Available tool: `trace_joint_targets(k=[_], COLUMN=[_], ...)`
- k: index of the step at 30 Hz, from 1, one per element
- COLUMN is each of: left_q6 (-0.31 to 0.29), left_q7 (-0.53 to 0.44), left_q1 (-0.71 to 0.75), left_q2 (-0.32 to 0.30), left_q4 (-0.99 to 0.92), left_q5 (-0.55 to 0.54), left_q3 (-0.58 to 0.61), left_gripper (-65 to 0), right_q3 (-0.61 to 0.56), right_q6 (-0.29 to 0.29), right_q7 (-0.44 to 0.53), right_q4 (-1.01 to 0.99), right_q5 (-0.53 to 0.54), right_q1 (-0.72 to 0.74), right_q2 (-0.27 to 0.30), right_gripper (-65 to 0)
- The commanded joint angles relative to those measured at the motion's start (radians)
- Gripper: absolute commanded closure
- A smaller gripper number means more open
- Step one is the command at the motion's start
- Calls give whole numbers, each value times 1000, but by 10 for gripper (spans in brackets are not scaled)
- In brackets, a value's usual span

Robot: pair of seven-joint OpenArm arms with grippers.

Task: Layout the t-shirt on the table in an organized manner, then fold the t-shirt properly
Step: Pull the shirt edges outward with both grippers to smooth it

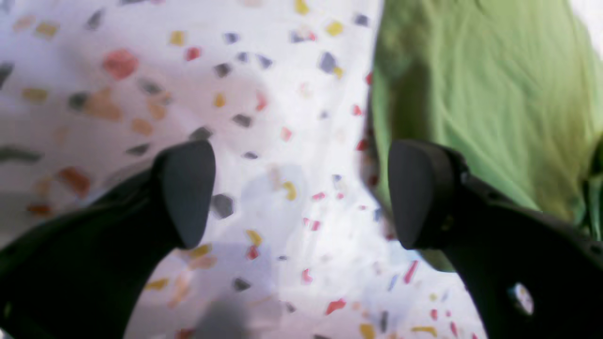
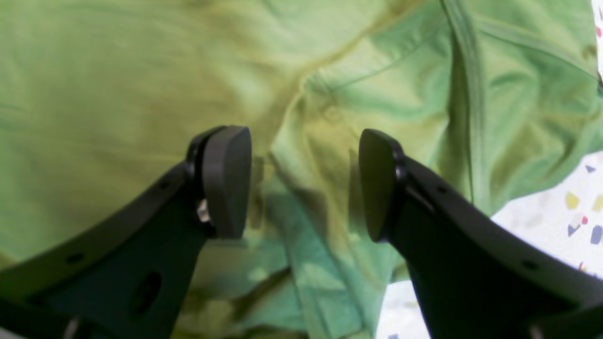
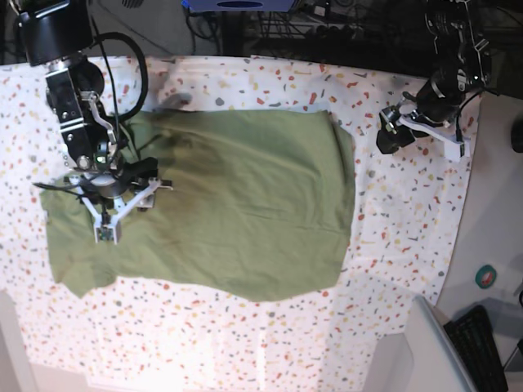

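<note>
Two claws are seen here, both spread wide with nothing gripped. The t-shirt [image 3: 237, 204] is laid out mostly flat across the middle of the speckled table [image 3: 400, 220], and the right claw [image 2: 304, 181] is held just above its rumpled sleeve end. The left claw [image 1: 301, 193] is parked over bare cloth just beside the shirt's other edge.

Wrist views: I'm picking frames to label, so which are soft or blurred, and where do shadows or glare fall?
Left wrist view: speckled table cloth soft, nearer flecks smeared; open left gripper sharper. Right wrist view: t-shirt mildly soft, shadows under the open right gripper. Base view: sharpest; bright glare washes out the table's near edge.
</note>
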Motion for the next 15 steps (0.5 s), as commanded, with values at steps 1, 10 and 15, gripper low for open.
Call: trace_joint_targets(k=[1, 10, 15], left_q6=[-9, -9, -9], left_q7=[-15, -17, -18], left_q1=[-1, 18, 18], left_q2=[-10, -12, -13], left_q4=[18, 19, 19], left_q5=[-17, -16, -14], left_q3=[-6, -6, -6], left_gripper=[-546, -546, -546], right_q3=[-7, -41, -19], right_q6=[-27, -64, -64], right_q7=[24, 101, 127], right_q4=[-15, -109, 54], right_q5=[-7, -7, -5], right_q1=[37, 50, -62], right_q2=[-3, 3, 32], right_gripper=[-329, -168, 0])
